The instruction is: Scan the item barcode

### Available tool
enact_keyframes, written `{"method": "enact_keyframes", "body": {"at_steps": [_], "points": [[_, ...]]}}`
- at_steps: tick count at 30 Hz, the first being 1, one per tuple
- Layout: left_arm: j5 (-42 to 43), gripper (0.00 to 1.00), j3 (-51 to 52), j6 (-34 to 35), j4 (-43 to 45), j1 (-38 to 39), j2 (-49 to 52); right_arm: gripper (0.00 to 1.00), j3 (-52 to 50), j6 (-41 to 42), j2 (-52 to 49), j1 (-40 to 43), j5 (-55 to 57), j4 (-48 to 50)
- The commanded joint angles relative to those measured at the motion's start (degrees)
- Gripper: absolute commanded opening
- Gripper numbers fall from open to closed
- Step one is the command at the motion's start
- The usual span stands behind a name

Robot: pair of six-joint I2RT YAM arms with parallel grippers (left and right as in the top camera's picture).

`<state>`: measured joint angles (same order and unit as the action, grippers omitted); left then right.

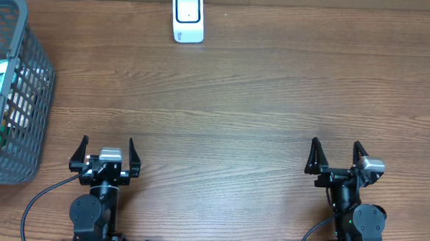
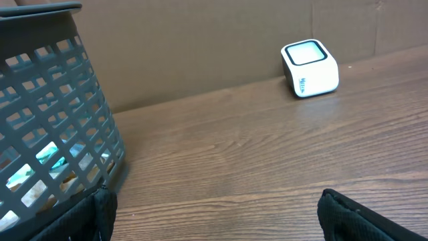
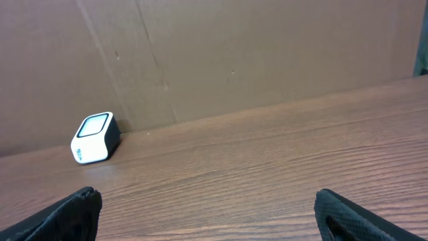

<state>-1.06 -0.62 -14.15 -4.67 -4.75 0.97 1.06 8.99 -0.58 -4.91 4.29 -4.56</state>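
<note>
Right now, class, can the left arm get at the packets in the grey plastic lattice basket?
Probably yes: the left gripper is open and empty, the grey basket stands close beside it, open-topped, with only bare brown wooden table between.

Overhead top-down; low wrist views sharing scanner (image 2: 309, 68)
</note>
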Motion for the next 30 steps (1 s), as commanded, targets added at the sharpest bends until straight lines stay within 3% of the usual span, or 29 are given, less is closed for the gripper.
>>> {"method": "enact_keyframes", "body": {"at_steps": [1, 30], "points": [[0.9, 1.0, 0.3, -0.6, 0.2, -0.1, -0.7, 1.0, -0.6, -0.1, 0.4, 0.2, 0.1, 0.2], [1.3, 0.99, 0.3, 1.0, 0.2, -0.1, -0.7, 1.0, -0.6, -0.1, 0.4, 0.2, 0.1, 0.2]]}}
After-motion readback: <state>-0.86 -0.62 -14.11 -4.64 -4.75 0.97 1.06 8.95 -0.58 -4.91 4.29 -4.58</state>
